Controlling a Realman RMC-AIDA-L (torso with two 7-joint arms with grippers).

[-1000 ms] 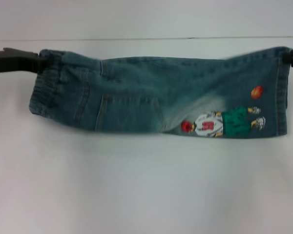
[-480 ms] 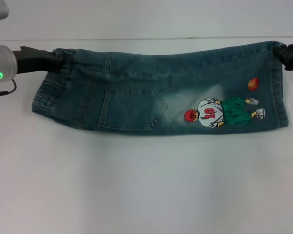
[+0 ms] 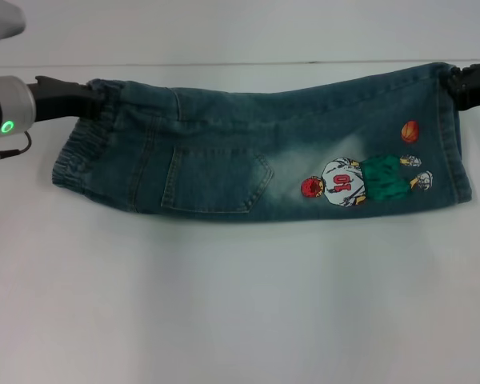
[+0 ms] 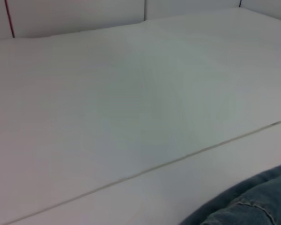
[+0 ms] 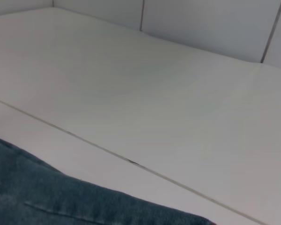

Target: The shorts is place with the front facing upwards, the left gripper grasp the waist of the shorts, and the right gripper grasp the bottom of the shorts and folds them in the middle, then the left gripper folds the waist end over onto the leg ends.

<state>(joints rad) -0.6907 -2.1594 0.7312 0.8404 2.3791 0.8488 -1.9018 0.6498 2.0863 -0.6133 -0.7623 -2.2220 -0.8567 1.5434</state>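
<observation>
Denim shorts (image 3: 248,152) between left pincer (image 3: 96,94), right pincer (image 3: 452,83).

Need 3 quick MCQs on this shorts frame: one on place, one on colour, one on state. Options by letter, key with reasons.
1. Where is the left gripper?
A. At the elastic waist corner
B. On the back pocket
C. At the leg hem

2. What colour is the embroidered ball near the hem?
A. Blue
B. Orange
C. White

3. How do the denim shorts lie?
A. Crumpled in a heap
B. Rolled into a tube
C. Folded lengthwise, stretched between both grippers

Key: 1 A, its dark fingers meet the gathered waistband. 2 B, it shows orange above the cartoon player patch. 3 C, one layer with a pocket spans from the left gripper to the right gripper on the white table.
</observation>
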